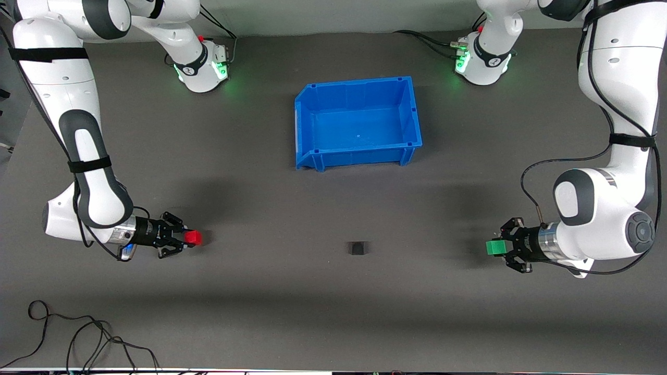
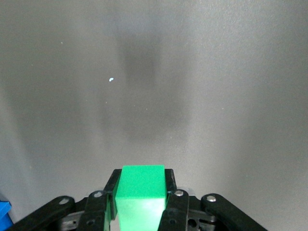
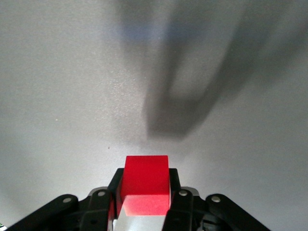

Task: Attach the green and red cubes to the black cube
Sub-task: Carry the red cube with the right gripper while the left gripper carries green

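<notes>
Black cube (image 1: 358, 248) lies alone on the table (image 1: 260, 312), about midway between the two grippers and nearer to the front camera than the blue bin (image 1: 358, 122). The right gripper (image 1: 187, 238) is clamped on the red cube (image 1: 193, 238), toward the right arm's end of the table. The left gripper (image 1: 500, 247) is clamped on the green cube (image 1: 494, 247), toward the left arm's end.

Probably the main risk is pushing: the black cube is loose, so if one cube arrives first, it may slide or turn and the faces will not meet. A tilted approach could cause the same.

Nothing stands between the cubes. Loose cables (image 1: 78, 338) lie near the front edge, well apart.
</notes>
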Robot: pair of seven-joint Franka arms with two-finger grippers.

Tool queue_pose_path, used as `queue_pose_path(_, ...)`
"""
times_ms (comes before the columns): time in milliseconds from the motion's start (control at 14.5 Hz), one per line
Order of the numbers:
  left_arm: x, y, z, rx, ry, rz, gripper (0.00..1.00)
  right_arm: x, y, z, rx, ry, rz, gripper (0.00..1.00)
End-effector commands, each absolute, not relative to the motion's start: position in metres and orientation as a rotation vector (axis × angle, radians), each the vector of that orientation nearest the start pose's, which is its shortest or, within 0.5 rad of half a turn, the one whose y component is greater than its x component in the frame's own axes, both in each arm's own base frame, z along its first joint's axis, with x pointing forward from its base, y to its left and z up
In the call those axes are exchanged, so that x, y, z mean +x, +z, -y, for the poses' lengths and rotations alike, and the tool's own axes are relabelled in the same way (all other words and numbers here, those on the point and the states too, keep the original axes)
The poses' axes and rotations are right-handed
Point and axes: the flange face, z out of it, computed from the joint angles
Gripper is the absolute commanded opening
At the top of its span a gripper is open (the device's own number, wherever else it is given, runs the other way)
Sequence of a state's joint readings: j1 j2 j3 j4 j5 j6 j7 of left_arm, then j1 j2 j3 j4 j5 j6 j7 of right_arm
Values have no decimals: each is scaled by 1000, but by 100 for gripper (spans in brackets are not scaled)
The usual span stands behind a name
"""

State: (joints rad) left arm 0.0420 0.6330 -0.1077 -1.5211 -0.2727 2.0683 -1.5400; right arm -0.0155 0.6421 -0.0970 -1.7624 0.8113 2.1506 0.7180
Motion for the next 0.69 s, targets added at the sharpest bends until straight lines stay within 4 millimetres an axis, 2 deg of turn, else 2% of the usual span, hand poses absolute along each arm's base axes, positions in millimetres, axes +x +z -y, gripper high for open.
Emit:
queue_pose_path(0,702,287,68,1999,-421,-2194,0,650,207,34,-2001,518,-1673,16)
queue_pose_path(138,706,283,83,1990,-428,-2205,0,657,215,31,-1987,506,-1685,15)
queue_pose_path(275,706,282,94,1986,-430,-2210,0,668,230,8,-1967,526,-1701,13)
queue_pose_path(413,706,283,100,1976,-443,-2205,0,683,248,-25,-1929,543,-1747,13)
queue_pose_path(551,707,284,123,1958,-442,-2169,0,696,266,-72,-1892,561,-1794,13)
queue_pose_path(620,707,278,133,1941,-431,-2175,0,698,272,-94,-1878,571,-1815,13)
